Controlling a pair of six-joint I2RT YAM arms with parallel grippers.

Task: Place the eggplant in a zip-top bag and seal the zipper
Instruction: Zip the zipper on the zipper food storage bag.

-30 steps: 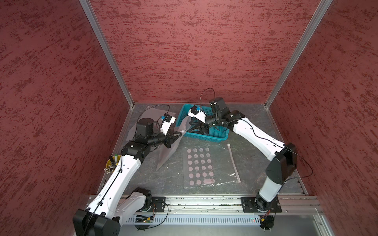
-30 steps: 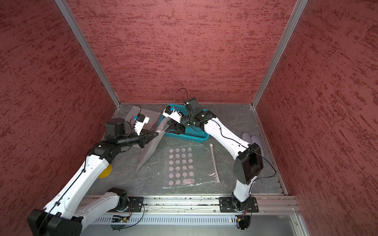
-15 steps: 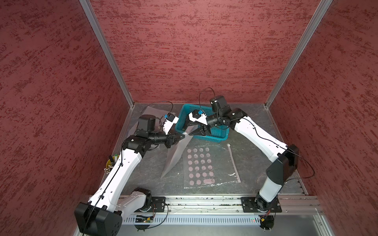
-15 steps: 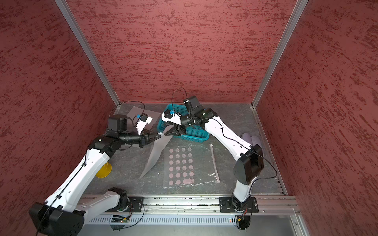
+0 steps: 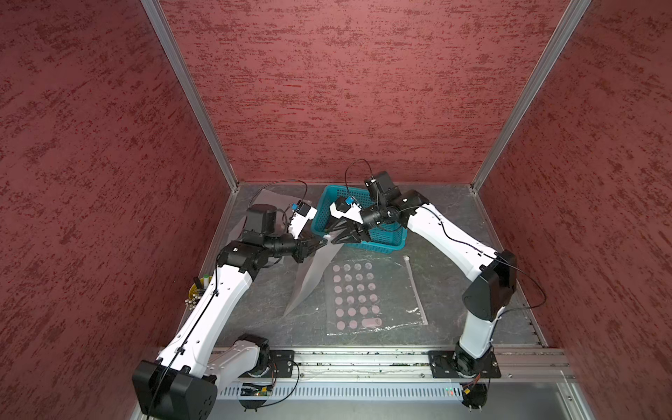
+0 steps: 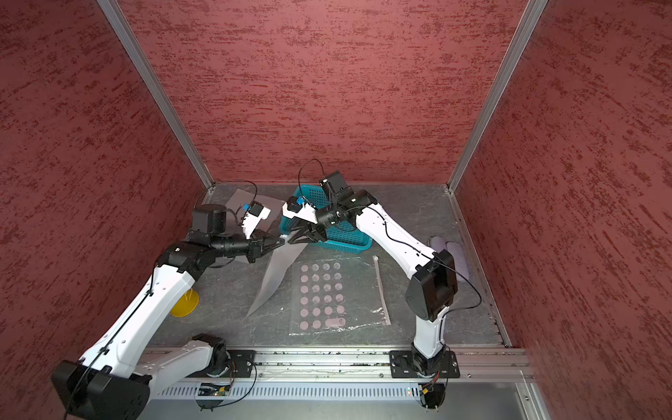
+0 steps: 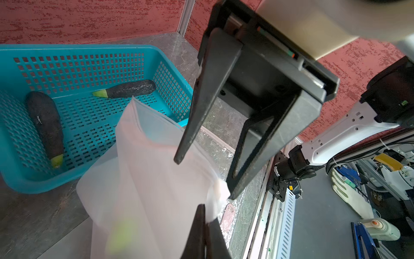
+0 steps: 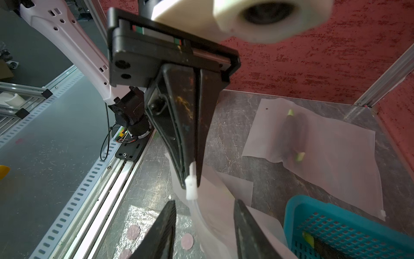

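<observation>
Hanging frosted bag [image 5: 309,280] pinched in the closed left gripper [image 5: 323,243]
Right gripper [image 5: 331,238] half open astride its top edge; dark, green-stemmed eggplants [image 7: 47,123] in basket [image 7: 33,183]

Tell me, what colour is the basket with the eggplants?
The basket is teal blue, clearest in the left wrist view.

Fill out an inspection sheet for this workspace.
Surface: dark marbled tabletop.
Job's things: zip-top bag hangs from the left claw; two eggplants lie in the teal basket; another eggplant sits inside a second bag at the back.
Clutter: clear sheet with pink dots; yellow disc by the left arm.
Grippers: left claw shut on the bag's top corner; right claw open, bag's edge between its jaws.
Cables: black cable arcs above the right wrist.
Surroundings: red textured walls; aluminium rail in front.
</observation>
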